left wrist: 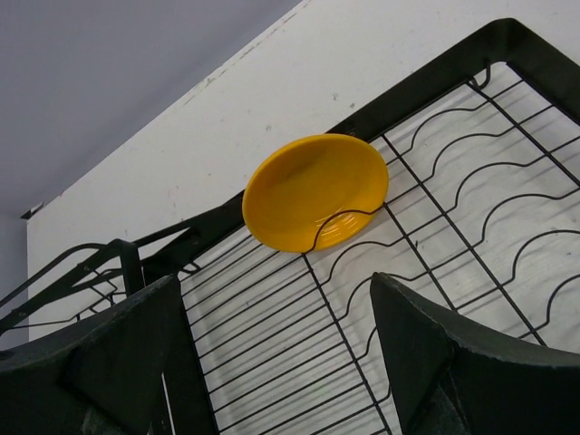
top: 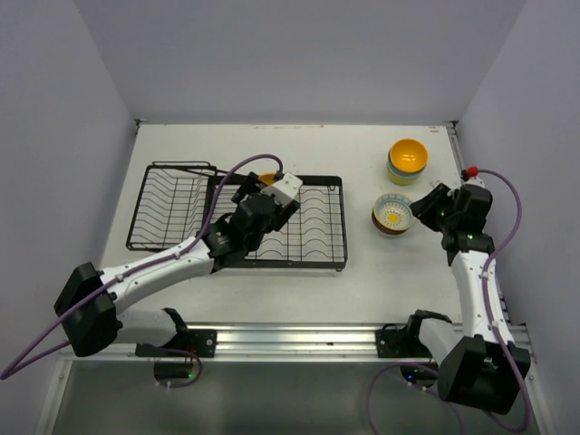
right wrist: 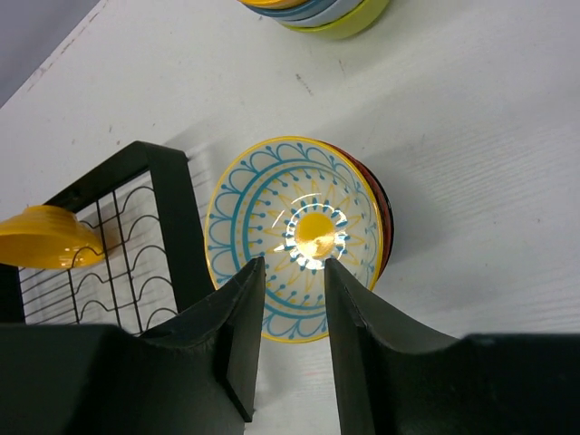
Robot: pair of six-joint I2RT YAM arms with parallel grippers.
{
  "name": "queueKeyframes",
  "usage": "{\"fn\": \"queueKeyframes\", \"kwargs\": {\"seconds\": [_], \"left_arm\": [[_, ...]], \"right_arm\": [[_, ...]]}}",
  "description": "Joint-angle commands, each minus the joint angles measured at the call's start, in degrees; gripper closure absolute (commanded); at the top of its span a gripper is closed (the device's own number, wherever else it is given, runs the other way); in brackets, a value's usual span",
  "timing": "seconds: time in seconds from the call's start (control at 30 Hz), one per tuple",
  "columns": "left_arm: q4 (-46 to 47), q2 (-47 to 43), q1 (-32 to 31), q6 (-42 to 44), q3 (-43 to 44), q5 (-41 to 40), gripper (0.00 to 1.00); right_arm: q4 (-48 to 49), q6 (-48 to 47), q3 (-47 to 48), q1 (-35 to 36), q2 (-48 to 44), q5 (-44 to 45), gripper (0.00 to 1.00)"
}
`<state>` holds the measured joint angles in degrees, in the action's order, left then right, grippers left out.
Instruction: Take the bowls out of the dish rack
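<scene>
And here's the left gripper [top: 256, 184] out over the black wire dish rack [top: 317, 227], jaws spread wide with nothing between them. Dead ahead of it sits one glossy orange-yellow bowl [top: 267, 178].

From the left wrist, that orange-yellow bowl [left wrist: 313, 190] stands up on its edge, leaning. Its round face is turned toward the left gripper [left wrist: 272, 285], and a wavy wire of the rack [left wrist: 435, 77] crosses its lower rim. It's tucked at the far rail, close to where the two sections join. The rack itself lies with its long axis running left to right across the white table [top: 362, 290], the raised slotted section on the left and the flatter wavy-wired one on the right.

Over to the right side! The right gripper [top: 422, 207] hangs just above a light blue and yellow patterned bowl [top: 392, 212], which sits mouth up, off the rack to its right. The right wrist view shows it beautifully (sunburst centre, blue scallops, yellow rim). There the patterned bowl [right wrist: 294, 204] is nested in a red-brown bowl [right wrist: 384, 217]. The right gripper [right wrist: 294, 265] has its fingers [right wrist: 236, 344] a narrow gap apart, clamped on nothing, with the bowl's near rim visible through the gap.

Farther back on the table a second stack [top: 408, 160] stands mouth up: orange-yellow on top, blue and yellow-green beneath.
</scene>
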<state>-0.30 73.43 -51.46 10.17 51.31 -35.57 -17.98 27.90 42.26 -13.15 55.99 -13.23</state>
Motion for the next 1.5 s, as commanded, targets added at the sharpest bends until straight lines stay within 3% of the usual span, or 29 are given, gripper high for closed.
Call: {"fn": "queueKeyframes", "kwargs": {"seconds": [0.0, 0.2, 0.47, 0.93, 1.07, 1.23, 1.47], "left_arm": [[3.91, 2.50, 3.55, 0.73, 2.82, 2.69, 0.11], [2.05, 8.39, 8.66, 7.47, 7.31, 9.90, 0.16], [2.85, 17.88, 9.98, 19.96, 12.05, 13.42, 0.18], [4.78, 27.20, 16.39, 26.83, 16.19, 15.88, 0.31], [5.12, 28.26, 16.66, 26.65, 15.67, 17.46, 0.60], [7.76, 28.44, 16.75, 27.00, 13.56, 15.89, 0.77], [6.01, 28.17, 16.75, 25.34, 13.56, 16.67, 0.90]], "right_arm": [[4.43, 0.57, -2.09, -0.04, -1.58, -2.32, 0.64], [7.25, 1.98, -4.11, 0.05, -2.46, -5.13, 0.63], [6.47, 1.28, -2.62, 1.54, -1.58, -6.46, 0.99], [5.67, 0.31, -2.09, 3.04, -0.97, -5.58, 1.00], [5.76, 0.22, -2.09, 3.13, -0.88, -5.31, 1.00], [5.94, 0.22, -2.27, 3.04, -0.97, -5.22, 1.00], [5.85, 0.14, -2.53, 3.13, -1.58, -4.78, 1.00]]}}
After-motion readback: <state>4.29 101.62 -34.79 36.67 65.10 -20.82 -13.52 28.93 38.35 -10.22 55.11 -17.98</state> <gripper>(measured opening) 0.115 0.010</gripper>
